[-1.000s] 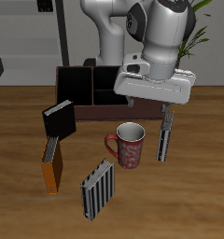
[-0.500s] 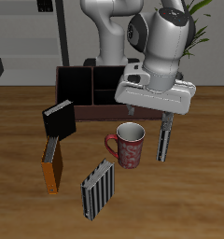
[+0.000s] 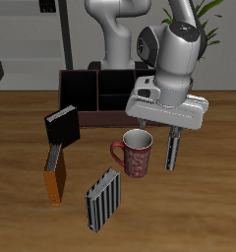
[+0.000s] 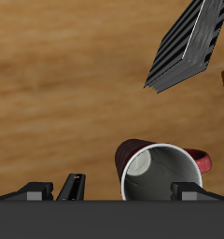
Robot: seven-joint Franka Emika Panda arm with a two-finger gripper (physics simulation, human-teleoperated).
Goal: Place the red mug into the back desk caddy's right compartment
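We see the red mug (image 3: 135,153) standing upright on the table (image 3: 208,207), in front of the back caddy (image 3: 98,98) and apart from it. Its handle points toward the small black boxes, and its mouth faces up, showing a pale inside. The caddy lies farther back, near the robot's base, with the arm covering its far end, so we cannot make out the right compartment.

The gripper (image 3: 159,126) hangs just above the mug, slightly off toward the caddy's hidden end. One dark finger (image 3: 172,146) reaches down beside the mug without touching it, as far as we can tell. In the wrist view the mug (image 4: 159,172) sits only partly between the two fingertips (image 4: 72,188), with a clear gap on at least one side, so we judge the jaws to be spread wide and holding nothing.

A striped box (image 3: 102,200) leans nearer the table's front edge. A black box (image 3: 63,125) and an orange book (image 3: 55,175) stand beside the mug on its handle side.
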